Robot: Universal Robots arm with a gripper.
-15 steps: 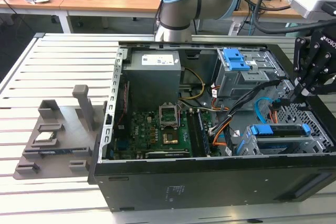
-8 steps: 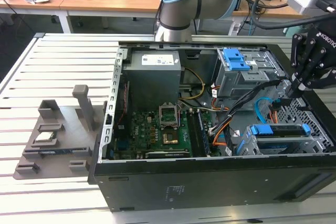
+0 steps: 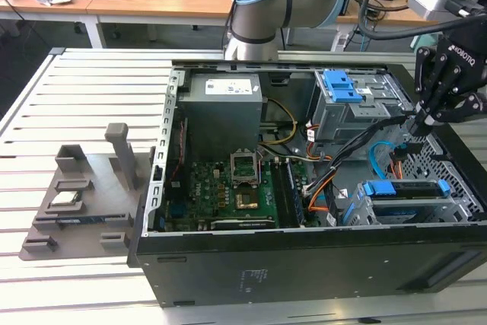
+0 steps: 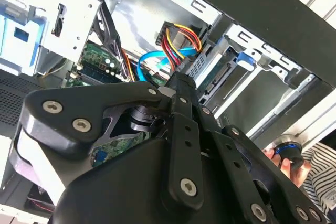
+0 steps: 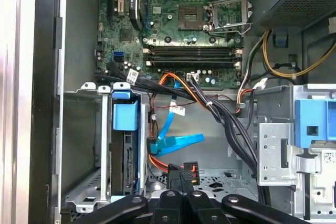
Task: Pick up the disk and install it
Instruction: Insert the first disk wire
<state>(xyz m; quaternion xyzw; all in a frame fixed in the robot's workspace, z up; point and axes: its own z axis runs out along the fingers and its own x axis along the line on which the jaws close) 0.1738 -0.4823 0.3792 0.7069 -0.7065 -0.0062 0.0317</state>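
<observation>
Here | gripper (image 3: 421, 117) hovering at right of exterior view, fingers pressing together on a cable plug | disk (image 5: 126, 153) sitting blue-framed in lower-left cage of first wrist view | judgement: seating plug squarely, avoiding cables (image 5: 226, 124).

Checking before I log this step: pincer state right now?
Pincer: shut on a black cable connector, inside the case beside the drive cage. The disk sits in the cage.
</observation>
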